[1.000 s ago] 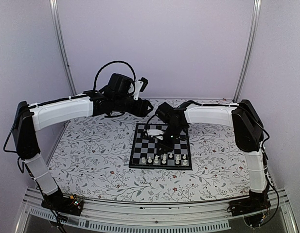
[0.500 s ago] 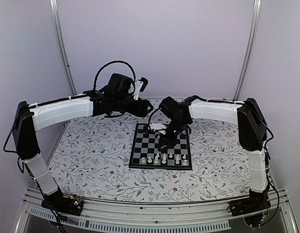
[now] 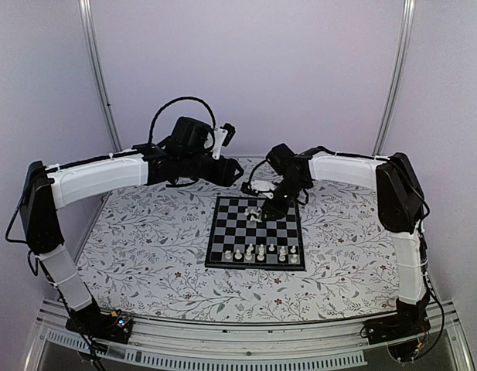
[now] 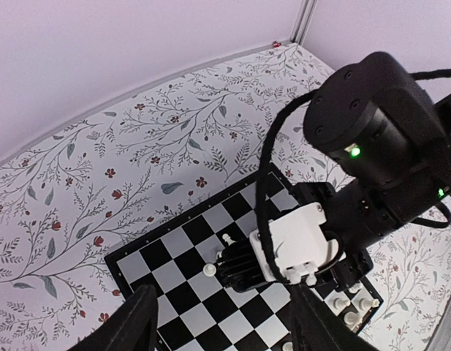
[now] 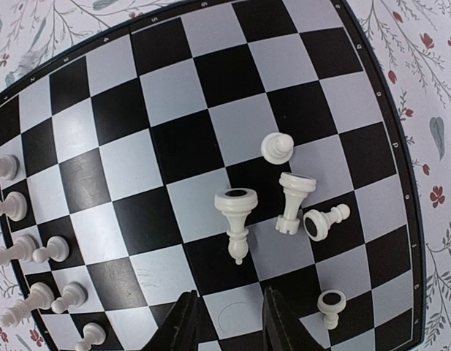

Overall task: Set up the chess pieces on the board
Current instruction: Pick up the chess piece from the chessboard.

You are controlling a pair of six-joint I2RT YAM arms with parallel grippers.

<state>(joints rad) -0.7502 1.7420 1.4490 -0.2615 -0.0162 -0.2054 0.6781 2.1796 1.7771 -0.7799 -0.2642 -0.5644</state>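
Board (image 3: 230, 232): flat on the flowered table (image 3: 145, 247), just right of centre between the two arms.
Row of pieces (image 3: 260, 252): white, standing along the board's 6 o'clock edge; a few stand one rank further in.
Loose pieces (image 5: 236, 210): five white ones bunched on the board's 12 o'clock half. At least three lie on their sides, across black and pale squares.
Right claw (image 5: 231, 311): hangs low over the 12 o'clock half of the board, just beside the bunch. Fingers a little apart, nothing between them, touching no piece.
Left claw (image 4: 224, 314): raised in the air toward the board's 11 o'clock corner, well apart from the pieces. Fingers wide apart, gripping nothing.
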